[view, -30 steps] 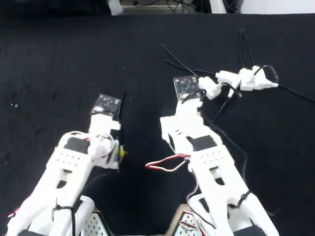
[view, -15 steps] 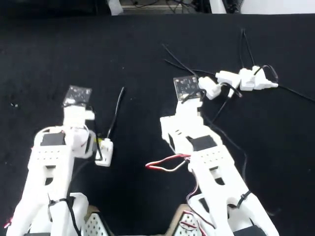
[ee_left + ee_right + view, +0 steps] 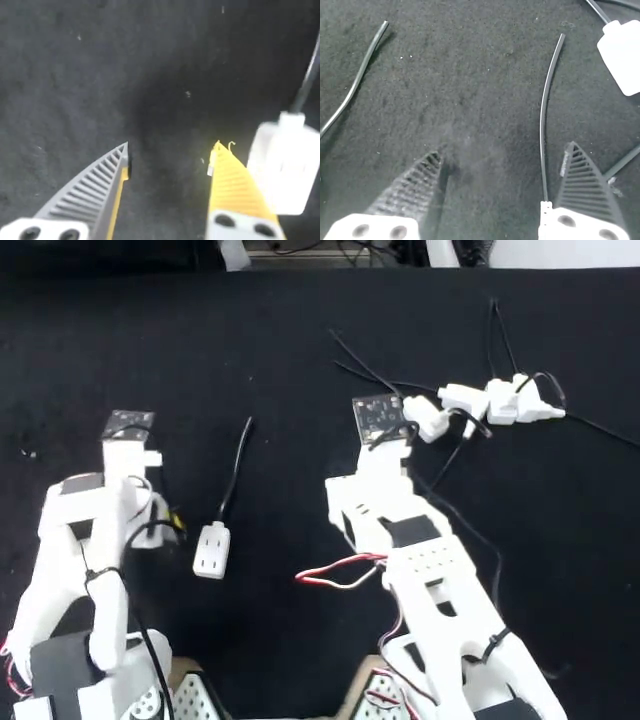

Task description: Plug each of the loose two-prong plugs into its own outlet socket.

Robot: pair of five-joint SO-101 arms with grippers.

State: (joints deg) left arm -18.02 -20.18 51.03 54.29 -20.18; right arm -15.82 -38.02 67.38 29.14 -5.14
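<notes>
A white corded connector (image 3: 211, 550) lies flat on the black cloth, its black cord (image 3: 236, 465) running away from it. My left gripper (image 3: 170, 161) stands open just to its left, nothing between its fingers; the connector (image 3: 280, 170) lies outside the yellow finger (image 3: 227, 180). In the high view the left gripper (image 3: 168, 530) is a short gap away from it. My right gripper (image 3: 502, 160) is open over bare cloth, with a white plug (image 3: 622, 42) farther off. A cluster of white plugs and sockets (image 3: 490, 402) lies at the back right.
Thin black cords (image 3: 547, 110) cross the cloth near the right gripper and trail around the right arm (image 3: 400, 530). Another cord (image 3: 355, 85) lies to the other side. A red and white wire (image 3: 335, 570) loops from the right arm.
My left arm has swung to the left, away from the white corded connector, which lies on the cloth. The right arm has kept still.
</notes>
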